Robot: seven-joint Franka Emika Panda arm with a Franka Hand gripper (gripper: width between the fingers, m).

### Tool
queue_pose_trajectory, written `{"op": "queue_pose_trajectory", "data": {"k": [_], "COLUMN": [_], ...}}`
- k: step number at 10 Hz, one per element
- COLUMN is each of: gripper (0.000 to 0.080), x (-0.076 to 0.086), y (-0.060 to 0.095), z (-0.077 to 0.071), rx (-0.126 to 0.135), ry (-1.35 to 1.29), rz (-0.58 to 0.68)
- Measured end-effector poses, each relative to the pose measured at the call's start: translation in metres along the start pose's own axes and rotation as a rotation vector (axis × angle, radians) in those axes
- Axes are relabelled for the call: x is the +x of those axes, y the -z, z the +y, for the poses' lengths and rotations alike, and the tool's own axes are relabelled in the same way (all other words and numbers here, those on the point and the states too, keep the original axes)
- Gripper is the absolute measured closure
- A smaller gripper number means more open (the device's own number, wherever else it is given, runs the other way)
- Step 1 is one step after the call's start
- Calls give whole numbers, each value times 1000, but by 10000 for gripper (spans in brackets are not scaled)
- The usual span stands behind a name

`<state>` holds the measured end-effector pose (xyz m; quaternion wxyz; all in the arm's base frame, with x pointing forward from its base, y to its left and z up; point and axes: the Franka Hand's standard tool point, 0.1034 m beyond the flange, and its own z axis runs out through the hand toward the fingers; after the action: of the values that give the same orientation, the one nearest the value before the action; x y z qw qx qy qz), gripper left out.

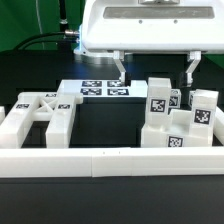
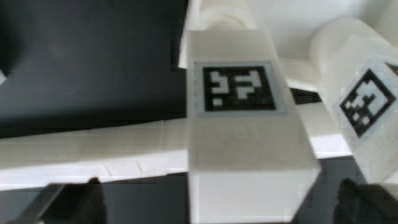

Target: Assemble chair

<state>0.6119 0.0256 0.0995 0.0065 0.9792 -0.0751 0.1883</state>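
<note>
The claw (image 1: 155, 76) hangs wide open over the cluster of chair parts on the exterior view's right. Its two fingers (image 1: 121, 70) stand well apart and have hold of nothing. Their tips are level with the top of the square-ended leg (image 1: 160, 100) between them and clear of it on both sides.

That leg stands upright on a lower white block, with a black-and-white tag on the face turned to the exterior camera. Just beside it, toward the exterior view's right, stands a second tagged piece (image 1: 205, 108). Beneath both sits this lower tagged block (image 1: 176, 139). The three are packed close; whether they are joined cannot be told.

On the exterior view's left lies the X-braced frame (image 1: 40, 112), flat on the desk and well apart from the cluster. Between the two groups, farther back, lies the marker board (image 1: 104, 89) with its tags facing up. The long low border rail (image 1: 110, 160) runs across the front of the desk, nearer the camera than all the parts.

From the wrist, the leg fills the middle of the picture with its tag showing, and the second piece leans in beside it. The dark fingertips (image 2: 64, 204) sit at either edge with open space between each and the leg. A pale strip (image 2: 89, 152) crosses behind the leg; which part it is cannot be told.
</note>
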Motion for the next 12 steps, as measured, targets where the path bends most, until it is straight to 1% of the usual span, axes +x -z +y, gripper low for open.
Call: {"op": "queue_pose_trajectory", "data": {"k": [1,2,3,4,5,6,7,8,9,10,12], "gripper": [150,150,150,150,150,150,150,150,150,150,410], "x": [-1,-4,-3,-12,-16,-13,-20,-18,-13,-11,-12], "y": [-1,-2,-2,-6,-7,-6,-5,-5,-7,-8,-9], "z": [0,-1,-1,1,5,5,5,6,5,4,1], "rx": [0,1,1,0,4,6,11,14,14,15,15], "ry": [1,-1,0,-6,-17,-22,-27,-33,-33,-31,-26], "rz": [-4,-34,-33,-103,-210,-251,-351,-428,-444,-432,-433]}}
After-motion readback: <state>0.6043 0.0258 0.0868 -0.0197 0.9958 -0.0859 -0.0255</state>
